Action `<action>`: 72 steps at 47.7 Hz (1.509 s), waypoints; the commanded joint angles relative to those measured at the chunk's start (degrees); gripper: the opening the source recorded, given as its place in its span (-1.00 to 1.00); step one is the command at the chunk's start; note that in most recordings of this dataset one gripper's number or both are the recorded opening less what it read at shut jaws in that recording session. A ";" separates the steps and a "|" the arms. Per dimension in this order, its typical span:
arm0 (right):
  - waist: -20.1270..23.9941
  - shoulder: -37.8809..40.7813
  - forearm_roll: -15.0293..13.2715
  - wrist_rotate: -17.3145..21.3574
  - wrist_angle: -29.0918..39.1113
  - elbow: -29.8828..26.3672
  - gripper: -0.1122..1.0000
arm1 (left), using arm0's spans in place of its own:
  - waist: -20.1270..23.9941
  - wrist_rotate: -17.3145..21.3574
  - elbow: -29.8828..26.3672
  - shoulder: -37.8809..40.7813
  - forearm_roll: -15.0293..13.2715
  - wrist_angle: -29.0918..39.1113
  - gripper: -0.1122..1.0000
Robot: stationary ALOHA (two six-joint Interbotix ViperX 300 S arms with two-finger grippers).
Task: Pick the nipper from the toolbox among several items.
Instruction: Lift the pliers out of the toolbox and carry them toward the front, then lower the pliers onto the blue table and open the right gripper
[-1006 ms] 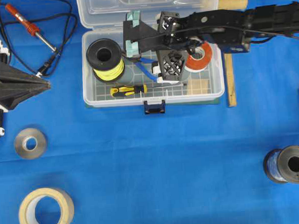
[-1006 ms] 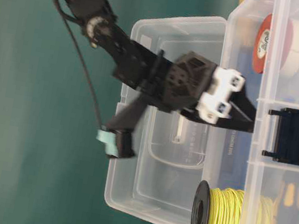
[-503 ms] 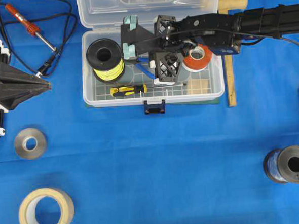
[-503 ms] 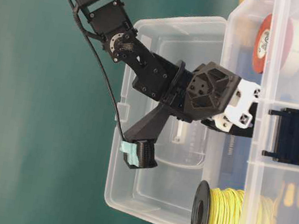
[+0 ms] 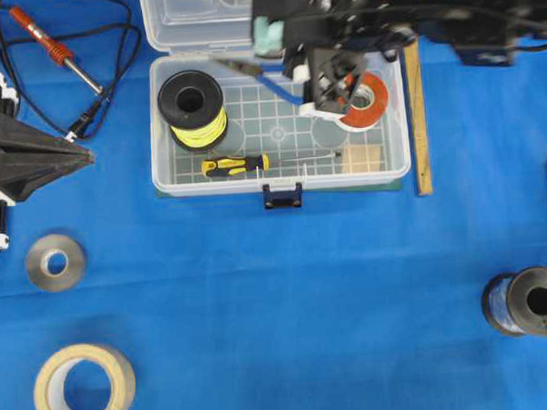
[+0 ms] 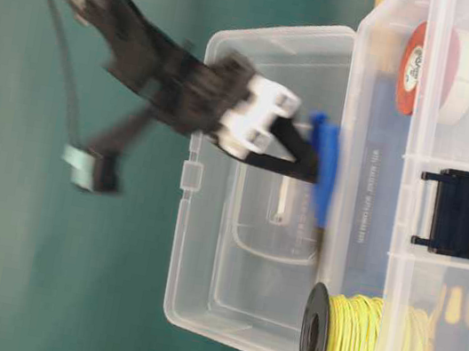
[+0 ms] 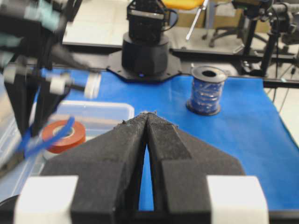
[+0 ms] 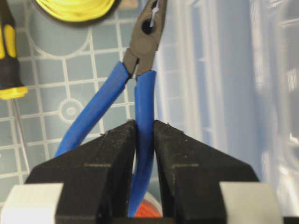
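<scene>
Nipper (image 8: 140,102) is pinched by one blue handle only between the right fingers (image 8: 117,158), at the toolbox's (image 5: 166,188) twelve o'clock wall. A swivel or slip could follow, or snagging on the lid. Left fingers (image 7: 135,140) are pressed together, idle.

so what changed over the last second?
The right gripper shut on one blue handle of the nipper and lifted it off the toolbox floor toward the lid. Yellow wire spool, screwdriver, tape roll and left gripper stayed put.
</scene>
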 commanded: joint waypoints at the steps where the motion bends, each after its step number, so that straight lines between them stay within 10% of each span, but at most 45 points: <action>1: 0.18 -6.59 -0.09 0.44 -0.09 0.62 -0.56 | 0.00 0.00 -0.53 0.35 -0.09 -0.26 -0.80; 27: 19.07 -22.06 0.18 8.61 -6.68 14.24 -0.56 | 1.23 0.00 -0.53 0.26 -0.09 -0.53 -0.80; 72: 28.48 9.32 2.02 18.63 -17.49 9.67 -0.56 | 2.02 0.00 0.18 0.00 -0.09 -0.70 -0.80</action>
